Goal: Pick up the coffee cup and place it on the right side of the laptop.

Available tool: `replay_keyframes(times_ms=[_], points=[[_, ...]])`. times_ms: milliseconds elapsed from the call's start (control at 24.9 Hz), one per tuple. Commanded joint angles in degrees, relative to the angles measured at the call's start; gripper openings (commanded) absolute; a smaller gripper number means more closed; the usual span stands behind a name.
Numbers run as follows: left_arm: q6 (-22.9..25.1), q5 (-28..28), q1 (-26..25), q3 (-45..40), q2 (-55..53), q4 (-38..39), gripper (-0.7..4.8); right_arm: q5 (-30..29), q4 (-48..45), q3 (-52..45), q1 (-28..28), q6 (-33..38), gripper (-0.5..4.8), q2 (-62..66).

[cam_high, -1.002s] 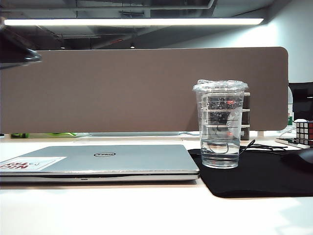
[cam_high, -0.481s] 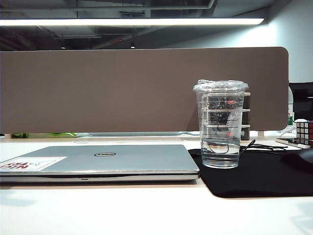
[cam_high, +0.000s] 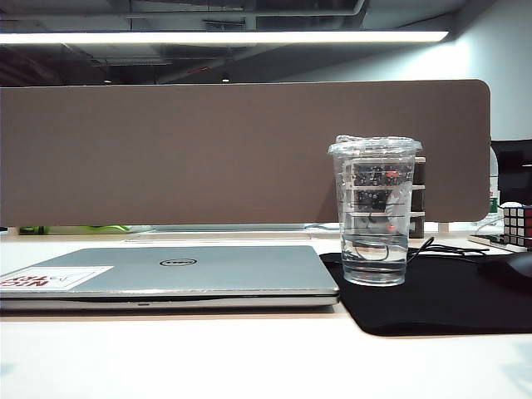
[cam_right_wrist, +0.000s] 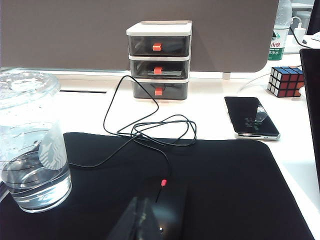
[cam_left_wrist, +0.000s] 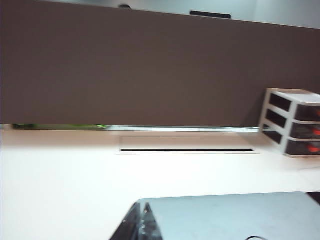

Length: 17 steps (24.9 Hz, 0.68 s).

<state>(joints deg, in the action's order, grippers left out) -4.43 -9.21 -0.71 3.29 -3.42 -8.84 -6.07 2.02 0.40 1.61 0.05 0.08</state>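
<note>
Cup on mat, beside laptop
The coffee cup (cam_right_wrist: 31, 145) stands on the mat (cam_right_wrist: 220, 185), beside the right hand (cam_right_wrist: 142, 222); the laptop (cam_left_wrist: 235, 215) lies under the left hand (cam_left_wrist: 142, 225).

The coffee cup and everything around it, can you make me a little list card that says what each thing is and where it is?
cup: the coffee cup stands upright on the black mat, lid on, some clear liquid inside
laptop: the laptop lies closed, left of the cup in the exterior view
behind the cup: small drawer unit
also on the desk: puzzle cube, phone, black cable
left gripper: left gripper nearly shut, above the laptop's edge
right gripper: right gripper shut, empty, over the mat, apart from the cup
</note>
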Motion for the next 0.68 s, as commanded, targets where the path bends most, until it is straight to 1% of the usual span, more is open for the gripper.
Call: replay_keyframes(times_ms=[40, 80, 120, 160, 281, 361, 561, 681], points=[[1.03, 5.7, -0.09, 0.11, 3.3, 6.71, -0.05, 1.18, -0.87, -0.37, -0.02, -0.09, -0.02, -0.02], [1.05, 6.16, 0.02, 0.07, 3.13, 7.54, -0.05, 2.69, -0.92, -0.37, -0.07, -0.09, -0.01, -0.07], [1.07, 8.2, 0.0, 0.07, 3.19, 7.85, -0.05, 2.73, -1.03, -0.37, 0.0, -0.09, -0.01, -0.13], [1.42, 11.43, 0.2, 0.04, 3.28, 8.39, -0.05, 2.73, -1.18, -0.37, -0.04, -0.09, -0.01, -0.13], [1.46, 15.72, 0.22, 0.02, 3.28, 9.6, -0.05, 2.62, -1.84, -0.37, -0.04, -0.07, -0.01, -0.13], [1.46, 15.8, 0.22, -0.17, 3.3, 9.86, -0.04, 2.51, -2.84, -0.37, -0.02, -0.07, -0.01, -0.13], [2.47, 12.81, 0.22, -0.31, 3.28, 10.03, -0.04, 2.51, -4.31, -0.37, -0.02, -0.07, -0.01, -0.13], [2.45, 12.87, 0.22, -0.28, 3.28, 10.08, -0.04, 2.49, -4.31, -0.37, -0.02, -0.07, -0.01, -0.13]])
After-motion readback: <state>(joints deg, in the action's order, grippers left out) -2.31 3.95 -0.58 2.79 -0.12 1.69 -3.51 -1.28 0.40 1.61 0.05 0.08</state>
